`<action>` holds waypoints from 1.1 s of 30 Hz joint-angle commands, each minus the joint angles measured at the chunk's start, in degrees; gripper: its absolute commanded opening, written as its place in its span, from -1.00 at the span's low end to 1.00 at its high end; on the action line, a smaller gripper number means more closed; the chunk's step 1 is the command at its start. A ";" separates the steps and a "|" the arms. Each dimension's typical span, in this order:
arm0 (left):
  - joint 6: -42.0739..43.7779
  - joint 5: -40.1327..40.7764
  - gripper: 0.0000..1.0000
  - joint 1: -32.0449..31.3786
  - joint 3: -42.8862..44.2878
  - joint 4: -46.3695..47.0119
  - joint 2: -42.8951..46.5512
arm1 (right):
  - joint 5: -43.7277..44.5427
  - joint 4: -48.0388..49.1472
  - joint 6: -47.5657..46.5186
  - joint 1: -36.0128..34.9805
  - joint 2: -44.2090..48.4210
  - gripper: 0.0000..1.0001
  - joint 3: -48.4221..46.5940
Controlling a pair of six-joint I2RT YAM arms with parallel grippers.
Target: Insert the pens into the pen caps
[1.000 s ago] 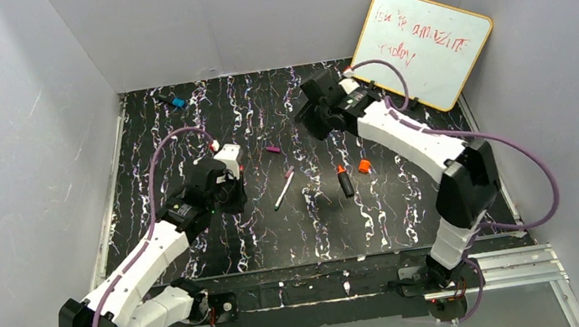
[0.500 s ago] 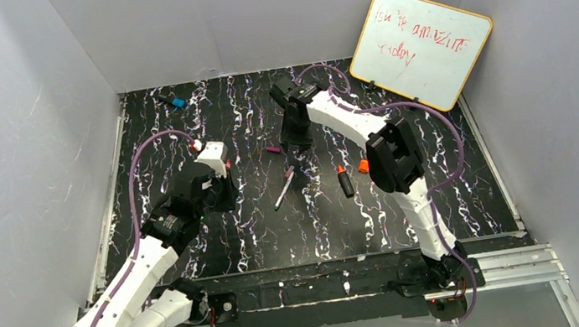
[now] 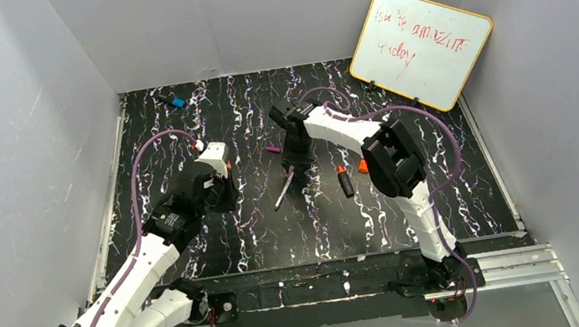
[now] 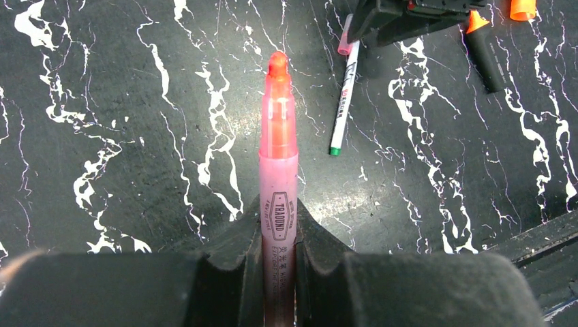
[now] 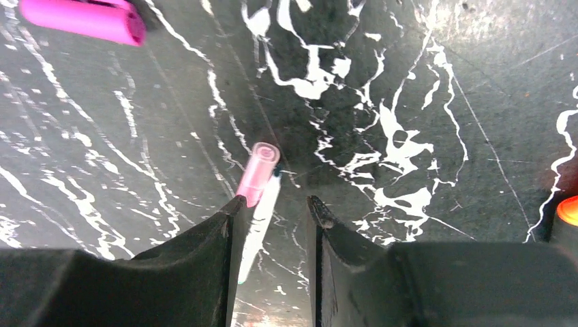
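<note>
Nearest the bases, the left gripper (image 4: 278,228) is clamped on the pink pen (image 4: 278,170), whose orange-pink tip points out over the table (image 3: 182,144). Just beyond lies the white pen (image 4: 343,95). The right gripper (image 5: 276,204) hangs low over the pen's far end, its fingers parted by a narrow gap and holding nothing. The pale pink cap (image 5: 258,174) lies at that end, touching the pen or nearly so. Its far end looks open.

The step appears to be picking up this cap. It sits closer to one finger than the other, so the gripper should shift sideways until the cap is midway. It should also reach forward a little, since the fingertips now straddle the pen more than the cap. Closing here risks pinching the pen too. Gripping the cap by its body would leave the mouth free. Farther off, the magenta cap (image 5: 82,20) lies well apart.
</note>
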State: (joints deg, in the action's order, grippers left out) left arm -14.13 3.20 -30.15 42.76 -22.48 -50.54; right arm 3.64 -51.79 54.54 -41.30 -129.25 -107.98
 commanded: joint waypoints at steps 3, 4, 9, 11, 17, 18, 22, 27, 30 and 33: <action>-0.13 -0.41 -1.00 0.18 1.27 -0.75 0.45 | 2.64 -0.04 1.20 -0.43 0.76 -0.11 -9.60; -0.15 -0.46 -1.00 0.18 1.27 -0.79 0.45 | 2.75 -0.16 1.18 -0.45 0.49 -0.11 -10.11; -0.11 -0.62 -1.00 0.18 1.27 -0.91 0.45 | 3.13 -0.02 0.16 -0.43 -0.61 -0.11 -10.40; -0.11 -0.55 -1.00 0.18 1.27 -0.91 0.53 | 3.27 -0.73 -0.26 -0.36 -1.23 -0.10 -10.80; -0.02 -0.15 -1.00 0.18 1.27 -1.11 0.62 | 3.46 -2.78 -1.06 -0.36 -2.57 -0.10 -11.58; -0.02 -0.05 -1.00 0.18 1.27 -1.14 0.62 | 3.59 -3.07 -1.13 -0.36 -2.65 -0.10 -11.63; -0.02 0.04 -1.00 0.18 1.27 -1.13 0.73 | 3.83 -3.64 -1.52 -0.41 -3.05 -0.10 -11.55; -0.02 0.17 -1.00 0.18 1.26 -1.28 0.75 | 3.75 -3.40 -1.81 -0.28 -3.87 -0.10 -11.01; -0.02 0.37 -1.00 0.18 1.35 -1.34 0.87 | 3.74 -2.89 -1.96 -0.13 -4.30 -0.11 -10.46; -0.02 0.48 -1.00 0.18 1.36 -1.51 0.95 | 3.97 -2.71 -2.10 0.09 -4.82 -0.13 -10.32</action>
State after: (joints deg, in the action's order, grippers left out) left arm -14.13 2.98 -30.15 42.76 -22.83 -50.52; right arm 6.24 -53.95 53.12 -41.39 -132.57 -116.92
